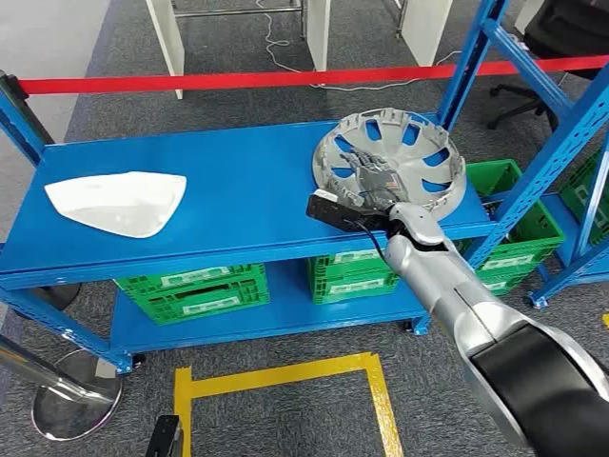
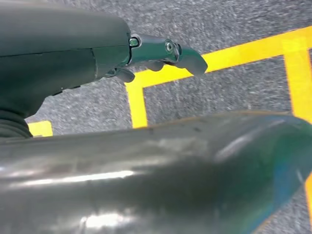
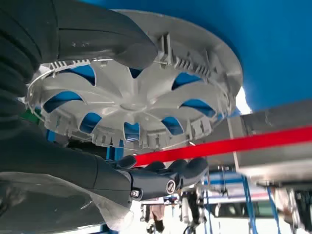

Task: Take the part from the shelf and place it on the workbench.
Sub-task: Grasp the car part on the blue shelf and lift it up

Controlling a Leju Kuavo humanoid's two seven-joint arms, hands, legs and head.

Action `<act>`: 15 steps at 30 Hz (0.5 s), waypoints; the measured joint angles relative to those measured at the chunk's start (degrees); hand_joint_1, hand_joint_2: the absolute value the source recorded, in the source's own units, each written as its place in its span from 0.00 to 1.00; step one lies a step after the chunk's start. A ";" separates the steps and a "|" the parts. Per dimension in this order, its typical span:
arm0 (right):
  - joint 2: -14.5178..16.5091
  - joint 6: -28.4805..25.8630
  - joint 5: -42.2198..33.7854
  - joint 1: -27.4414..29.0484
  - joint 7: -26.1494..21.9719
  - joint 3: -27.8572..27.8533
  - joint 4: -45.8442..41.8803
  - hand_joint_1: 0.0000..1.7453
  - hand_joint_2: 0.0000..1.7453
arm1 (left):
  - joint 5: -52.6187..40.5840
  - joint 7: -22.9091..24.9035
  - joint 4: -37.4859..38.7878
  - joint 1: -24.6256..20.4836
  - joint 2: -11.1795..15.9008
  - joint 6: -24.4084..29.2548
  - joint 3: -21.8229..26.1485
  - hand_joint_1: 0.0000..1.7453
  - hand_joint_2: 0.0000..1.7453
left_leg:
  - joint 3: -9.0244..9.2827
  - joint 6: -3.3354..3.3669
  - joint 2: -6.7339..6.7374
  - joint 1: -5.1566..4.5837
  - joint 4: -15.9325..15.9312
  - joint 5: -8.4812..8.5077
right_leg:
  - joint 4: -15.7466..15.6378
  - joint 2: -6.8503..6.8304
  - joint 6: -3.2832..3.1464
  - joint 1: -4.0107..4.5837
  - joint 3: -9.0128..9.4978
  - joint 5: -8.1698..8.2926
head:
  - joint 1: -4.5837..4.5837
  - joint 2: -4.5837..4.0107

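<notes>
A silver hubcap (image 1: 425,157) lies on the right end of the blue shelf (image 1: 244,190), hollow side up. My right hand (image 1: 370,176) reaches over its middle with the fingers stretched out. In the right wrist view the hubcap (image 3: 136,102) shows between the thick thumb (image 3: 110,41) and the dark fingers (image 3: 165,179), which are straight and apart from it. My right hand (image 3: 73,165) holds nothing. A white curved cover (image 1: 118,202) lies on the shelf's left end. My left hand (image 2: 73,53) hangs over the floor, fingers extended and empty.
Green crates (image 1: 190,290) (image 1: 352,271) stand on the lower shelf level, and more (image 1: 524,228) on the rack to the right. Slanted blue uprights (image 1: 545,162) flank the hubcap. A red barrier tape (image 1: 287,78) runs behind. Yellow floor marking (image 1: 287,376) and a stanchion base (image 1: 71,405) lie in front.
</notes>
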 joint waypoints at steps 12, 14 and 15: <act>-1.76 4.07 -6.64 -1.03 -4.75 -1.28 2.46 0.00 0.00 | -1.94 -1.67 0.00 -0.57 -0.64 3.99 -0.01 0.00 0.00 | -0.20 -1.02 -0.07 -0.24 1.33 -0.99 | -3.52 -0.20 -0.15 -0.05 0.50 4.10 | -0.08 0.00; -1.78 4.72 -8.80 -0.47 -6.46 -2.46 2.47 0.00 0.00 | -2.07 -1.72 0.00 -0.55 -0.42 3.89 -0.01 0.00 0.00 | -0.28 -1.49 -0.05 -0.16 1.60 -1.40 | -3.50 -0.21 -0.87 -0.16 0.60 4.15 | -0.10 0.00; -1.76 5.01 -9.65 -0.36 -7.14 -3.07 2.47 0.00 0.00 | -2.06 -1.72 0.00 -0.57 -0.28 3.84 -0.01 0.00 0.00 | -0.65 -1.79 -0.03 -0.13 2.61 -2.15 | -3.56 -0.21 -1.25 -0.27 0.68 4.19 | -0.23 0.00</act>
